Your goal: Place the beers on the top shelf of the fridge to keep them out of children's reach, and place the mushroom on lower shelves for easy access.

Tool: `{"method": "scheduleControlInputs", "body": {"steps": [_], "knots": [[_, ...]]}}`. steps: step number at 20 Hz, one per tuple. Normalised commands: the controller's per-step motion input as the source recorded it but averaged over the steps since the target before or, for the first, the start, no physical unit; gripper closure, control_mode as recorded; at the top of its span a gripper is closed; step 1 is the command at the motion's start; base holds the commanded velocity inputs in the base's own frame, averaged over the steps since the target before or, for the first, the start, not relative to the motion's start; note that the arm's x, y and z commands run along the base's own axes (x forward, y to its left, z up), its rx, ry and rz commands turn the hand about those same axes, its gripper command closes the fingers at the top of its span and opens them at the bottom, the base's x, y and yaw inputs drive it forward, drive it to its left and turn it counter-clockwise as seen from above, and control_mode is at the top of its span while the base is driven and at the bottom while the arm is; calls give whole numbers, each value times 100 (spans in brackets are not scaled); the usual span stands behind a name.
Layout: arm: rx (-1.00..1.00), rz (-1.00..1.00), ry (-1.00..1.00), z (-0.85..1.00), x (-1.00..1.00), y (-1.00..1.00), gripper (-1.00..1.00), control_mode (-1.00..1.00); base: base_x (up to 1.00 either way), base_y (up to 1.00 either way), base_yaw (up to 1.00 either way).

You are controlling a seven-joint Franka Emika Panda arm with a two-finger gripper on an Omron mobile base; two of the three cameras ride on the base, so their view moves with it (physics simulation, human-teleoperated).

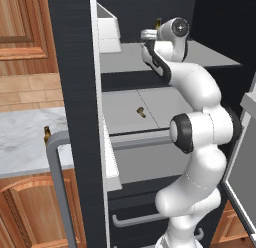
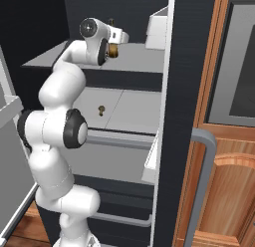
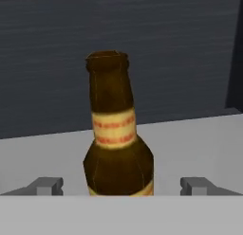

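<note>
One beer, amber with a yellowish label, stands upright on the top shelf of the fridge. My gripper is open, one fingertip on each side of the bottle's body and neither touching it. From the base cameras the same beer peeks out past my hand, its neck partly hidden. The second beer stands on the marble counter left of the fridge door. The tiny tan mushroom lies on the lower shelf under the top one, also in the right base view as the mushroom.
A white bin sits at the left end of the top shelf. The open door's grey tubular handle stands in front. My arm fills the fridge opening. A drawer with a grey handle lies below. Wooden cabinets flank the fridge.
</note>
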Motion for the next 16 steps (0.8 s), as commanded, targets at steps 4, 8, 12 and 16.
{"method": "scheduleControlInputs", "body": {"steps": [4, 8, 12, 16], "knots": [[-2, 0, 2, -16, -62, 0, -100, -100, 0, 0, 0], [-1, 5, 12, 0, -96, 0, -100, -100, 0, 0, 0], [-3, 8, 18, 0, -100, -1, -100, -100, 0, 0, 0], [-5, 10, 20, 0, -100, -8, -100, -100, 0, 0, 0]]}}
